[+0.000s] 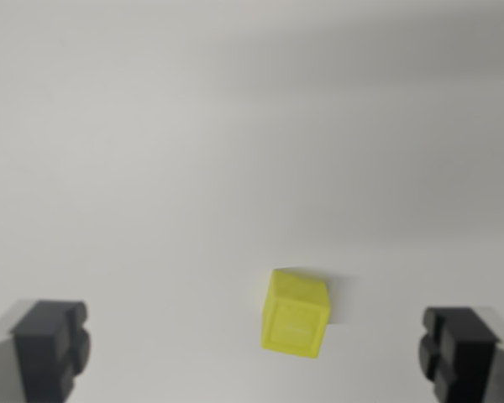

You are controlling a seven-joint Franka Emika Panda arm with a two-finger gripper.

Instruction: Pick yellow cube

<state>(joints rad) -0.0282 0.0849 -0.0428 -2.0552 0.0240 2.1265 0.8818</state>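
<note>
Nearest us we count two dark fingertips, one (50, 344) at the wrist view's lower left and one at its lower right; our gripper (254, 353) stands spread wide with nothing in its grasp. Between the two, nearer the right one and touching neither, sits a single yellow cube (295, 313), turned slightly askew on the white table (193, 151). Beyond it the surface runs plain and blurred, its edges outside the frame
</note>
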